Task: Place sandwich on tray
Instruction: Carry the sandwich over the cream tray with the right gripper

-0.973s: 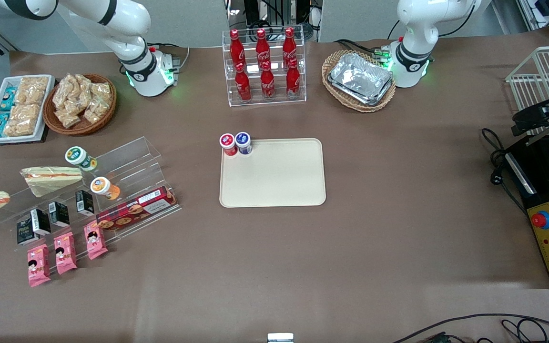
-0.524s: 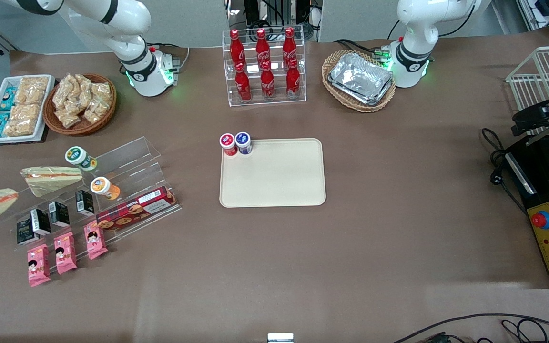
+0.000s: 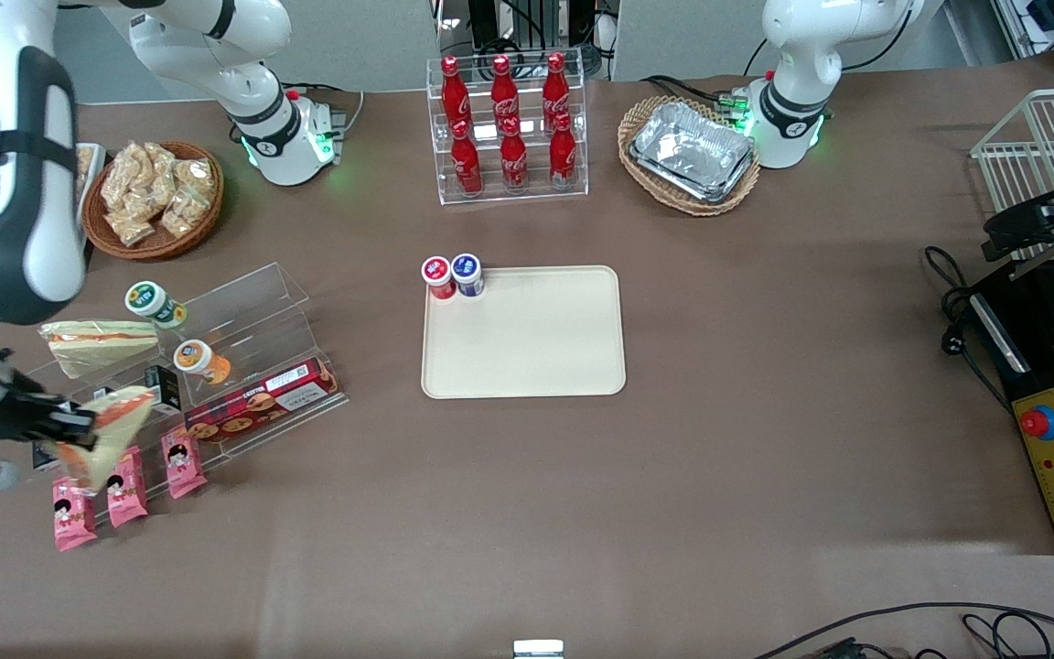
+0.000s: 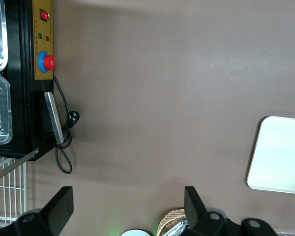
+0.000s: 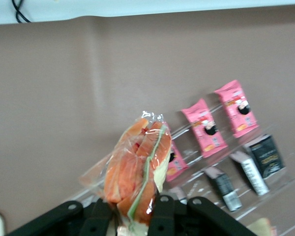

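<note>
Gripper (image 3: pixel 69 426) clamped on sandwich (image 3: pixel 111 430), held above pink packets (image 3: pixel 124 485), well apart from tray (image 3: pixel 527 361).

Brown paper-covered table (image 3: pixel 765 439) spanning the scene, its surface lying smooth and matte. Grey floor (image 3: pixel 79 64) showing above the table's upper edge. Black cables (image 3: pixel 948 622) trailing along the near edge. Soft overhead light falling evenly, casting faint shadows.

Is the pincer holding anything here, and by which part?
Yes. The pincer is shut on the sandwich, gripping one end of the wedge, above the pink snack packets.
</note>
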Robot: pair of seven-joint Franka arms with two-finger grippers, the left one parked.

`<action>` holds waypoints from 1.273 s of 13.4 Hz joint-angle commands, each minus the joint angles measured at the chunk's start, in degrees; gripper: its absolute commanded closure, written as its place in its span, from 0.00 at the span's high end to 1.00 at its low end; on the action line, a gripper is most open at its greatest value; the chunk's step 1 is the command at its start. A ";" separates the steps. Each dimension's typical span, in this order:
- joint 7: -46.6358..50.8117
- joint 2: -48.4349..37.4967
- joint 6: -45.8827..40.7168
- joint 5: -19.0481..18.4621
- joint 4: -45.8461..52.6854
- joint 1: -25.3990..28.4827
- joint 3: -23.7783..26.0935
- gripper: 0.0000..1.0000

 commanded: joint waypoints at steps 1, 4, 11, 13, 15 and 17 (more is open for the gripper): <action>14.72 -0.37 -1.40 4.63 0.47 4.17 -0.58 0.11; 31.69 -0.11 -1.32 4.99 0.47 10.23 -0.58 0.11; 61.94 2.17 -0.44 14.84 0.21 22.63 -0.76 0.10; 69.68 3.76 1.05 14.40 -0.14 25.88 -0.76 0.10; 75.14 5.77 2.11 12.04 -0.14 29.83 -0.85 0.10; 78.23 8.67 3.25 7.91 -0.14 34.49 -0.85 0.10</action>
